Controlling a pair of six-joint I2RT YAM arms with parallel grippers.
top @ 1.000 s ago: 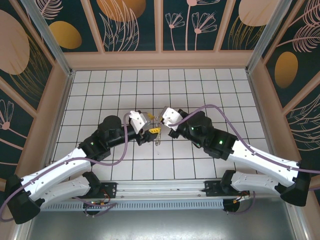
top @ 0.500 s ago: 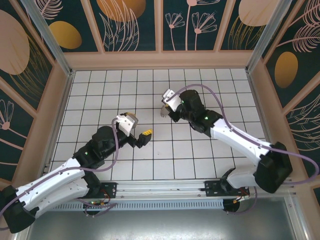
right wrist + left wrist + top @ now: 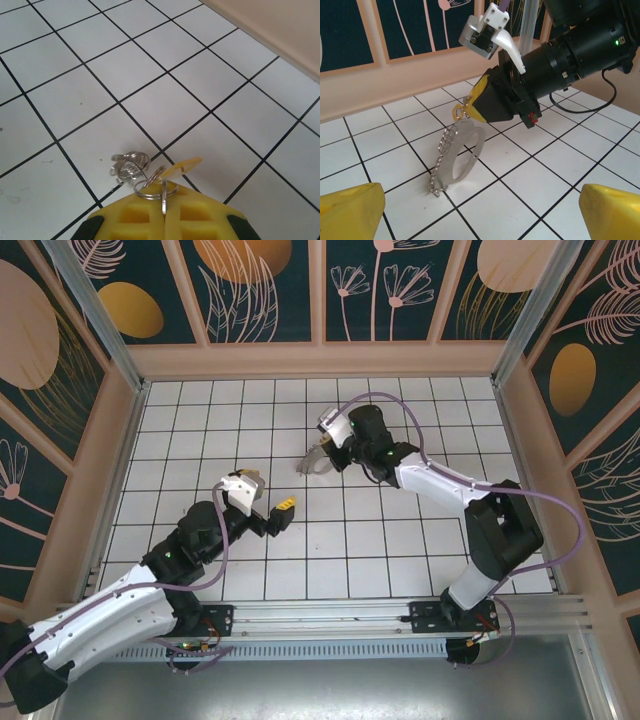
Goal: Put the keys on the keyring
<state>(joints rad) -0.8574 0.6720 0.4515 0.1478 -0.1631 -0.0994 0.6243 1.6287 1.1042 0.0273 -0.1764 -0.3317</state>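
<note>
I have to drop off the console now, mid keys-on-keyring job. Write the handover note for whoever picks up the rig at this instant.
Left gripper: open, holding nothing, well above the tiles, facing the right one.
Right gripper: shut on the keyring, which hangs from its tip; its row of small metal rings trails down to the floor tile.
Key: gold, at the right gripper's fingertips beside a small ring pinched there; it looks threaded, but that is not certain.
Done: keyring and key are together in one gripper.
Left: confirm that the key is threaded, then set the keyring down.
</note>
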